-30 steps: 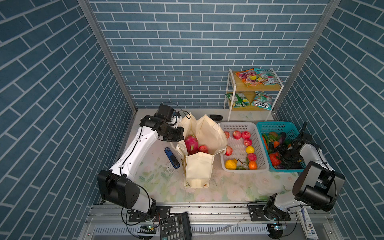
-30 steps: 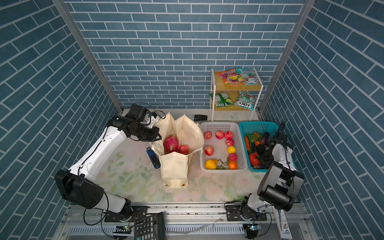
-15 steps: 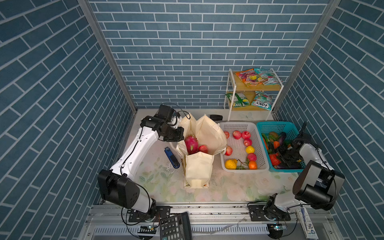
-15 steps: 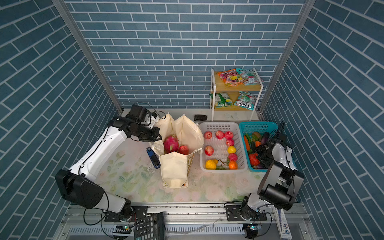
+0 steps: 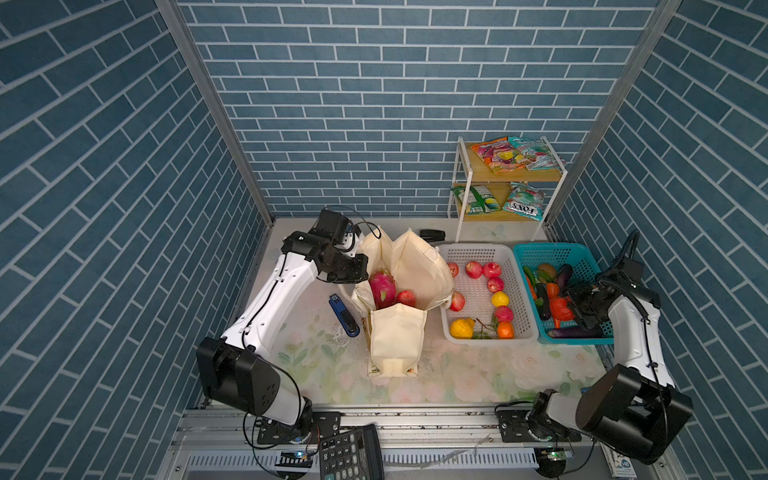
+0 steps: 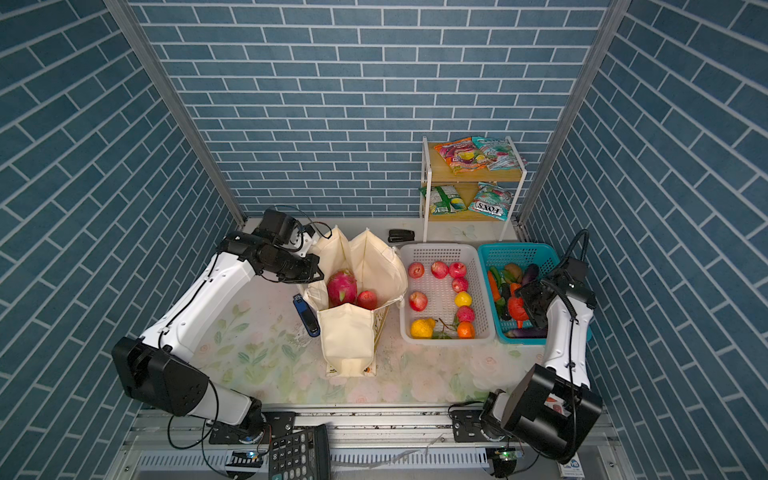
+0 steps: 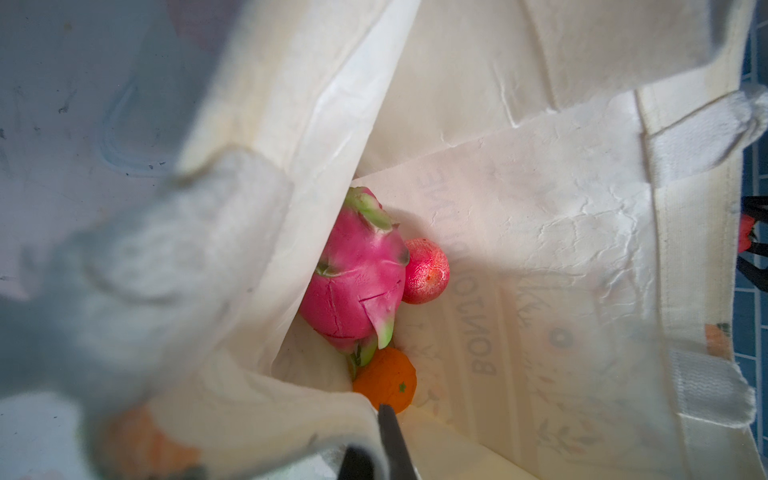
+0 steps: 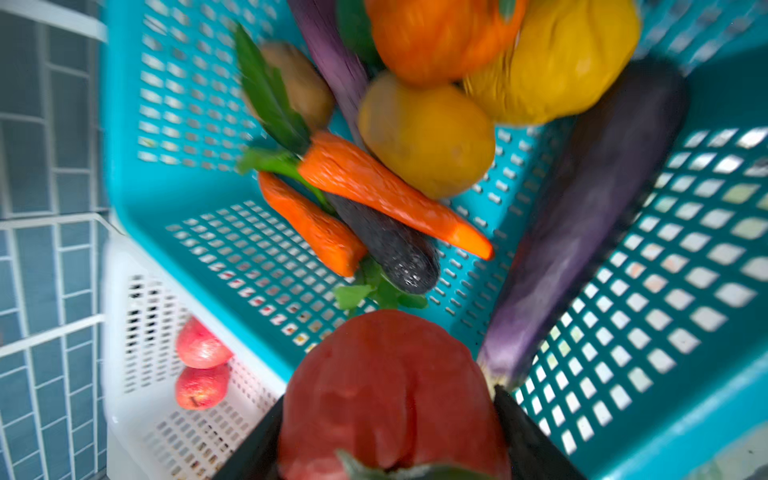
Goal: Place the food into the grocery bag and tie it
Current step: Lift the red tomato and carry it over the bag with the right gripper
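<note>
Red tomato (image 8: 386,386) — right gripper (image 8: 388,432) tightened around it, grocery bag (image 5: 397,336) unmoved

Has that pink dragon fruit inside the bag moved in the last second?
No. The dragon fruit sits where it was in the grocery bag, no nearer the white basket in a top view.

Your left arm (image 5: 270,307) stretches up and forward from its base, with the wrist turned in toward the middle. Your left gripper (image 5: 358,272) has its jaws pressed together. Your right arm (image 5: 631,332) stands steeply with the wrist folded down, and your right gripper (image 5: 567,308) clamps its jaws on a red vegetable (image 8: 390,386).
</note>
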Controlling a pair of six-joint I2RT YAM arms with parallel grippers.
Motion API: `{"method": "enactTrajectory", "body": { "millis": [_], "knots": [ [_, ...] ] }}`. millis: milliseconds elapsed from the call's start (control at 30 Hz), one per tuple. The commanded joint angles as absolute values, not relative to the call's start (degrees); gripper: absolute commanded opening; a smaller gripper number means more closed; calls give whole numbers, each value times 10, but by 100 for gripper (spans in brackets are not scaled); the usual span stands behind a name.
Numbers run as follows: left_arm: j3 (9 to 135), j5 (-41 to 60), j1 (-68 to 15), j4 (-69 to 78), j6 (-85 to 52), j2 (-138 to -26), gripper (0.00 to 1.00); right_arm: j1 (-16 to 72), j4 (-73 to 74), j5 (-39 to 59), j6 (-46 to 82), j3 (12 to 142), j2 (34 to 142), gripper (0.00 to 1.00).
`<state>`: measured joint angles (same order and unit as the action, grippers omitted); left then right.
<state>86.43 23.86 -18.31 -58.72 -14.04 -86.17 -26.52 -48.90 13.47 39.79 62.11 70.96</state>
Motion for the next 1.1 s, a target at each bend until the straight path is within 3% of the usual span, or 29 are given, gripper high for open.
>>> {"method": "enactTrajectory", "body": {
  "millis": [0,267,633,1067],
  "knots": [
    [864,247,-189,-614,-130,-874,5,-258,-515,107,431,666,694,56],
    [883,237,-189,-630,-109,-878,5,-165,-509,122,426,751,713,55],
    [887,242,-189,-626,-98,-888,5,54,-540,87,405,887,795,54],
    [913,241,-189,-641,-95,-900,5,336,-537,69,216,1096,934,49]
  ]
}}
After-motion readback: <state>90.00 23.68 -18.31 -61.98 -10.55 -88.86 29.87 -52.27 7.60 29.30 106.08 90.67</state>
